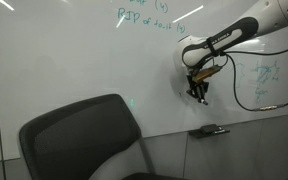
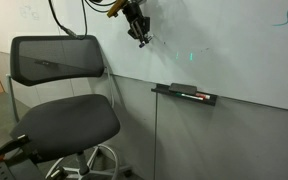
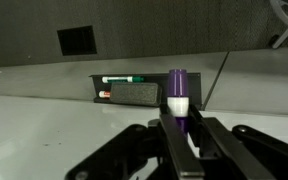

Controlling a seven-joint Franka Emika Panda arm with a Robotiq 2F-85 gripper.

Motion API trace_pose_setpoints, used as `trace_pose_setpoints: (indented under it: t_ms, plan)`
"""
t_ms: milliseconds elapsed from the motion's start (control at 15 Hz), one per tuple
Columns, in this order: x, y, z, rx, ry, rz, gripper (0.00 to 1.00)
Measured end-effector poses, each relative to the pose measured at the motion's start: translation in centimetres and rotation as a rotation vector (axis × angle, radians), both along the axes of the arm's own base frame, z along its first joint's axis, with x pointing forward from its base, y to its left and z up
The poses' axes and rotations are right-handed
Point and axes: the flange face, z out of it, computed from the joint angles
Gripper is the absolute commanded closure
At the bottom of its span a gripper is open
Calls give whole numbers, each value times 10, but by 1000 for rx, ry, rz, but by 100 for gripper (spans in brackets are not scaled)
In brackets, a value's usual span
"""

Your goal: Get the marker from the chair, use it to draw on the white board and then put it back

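Observation:
My gripper [image 1: 198,95] [image 2: 141,37] hangs down in front of the white board [image 1: 84,50] [image 2: 234,50], which carries teal-green handwriting. In the wrist view the gripper [image 3: 184,125] is shut on the marker [image 3: 178,95], a slim purple stick with a white band that sticks out beyond the fingertips. The marker is close to the board; I cannot tell whether it touches. The dark office chair [image 1: 84,135] [image 2: 59,60] stands below and to the side of the gripper, its seat [image 2: 69,125] bare.
A dark tray [image 1: 209,130] [image 2: 184,94] [image 3: 96,90] is fixed under the board, below the gripper. It holds a flat dark eraser [image 3: 134,93] and a green-capped pen [image 3: 122,79]. A black cable [image 1: 246,95] loops from the arm.

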Motion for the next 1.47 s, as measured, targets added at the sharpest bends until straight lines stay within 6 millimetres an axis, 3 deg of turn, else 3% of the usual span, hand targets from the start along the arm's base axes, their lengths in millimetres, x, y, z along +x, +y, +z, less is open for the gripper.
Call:
trace_pose_setpoints:
  t_ms: [533,867,1467]
  plan:
    - [2,4,-18,67,38,41,90]
    - [-4,14,-23,10,21,54,91]
    - [-78,86,-47,-30,45,66,91]
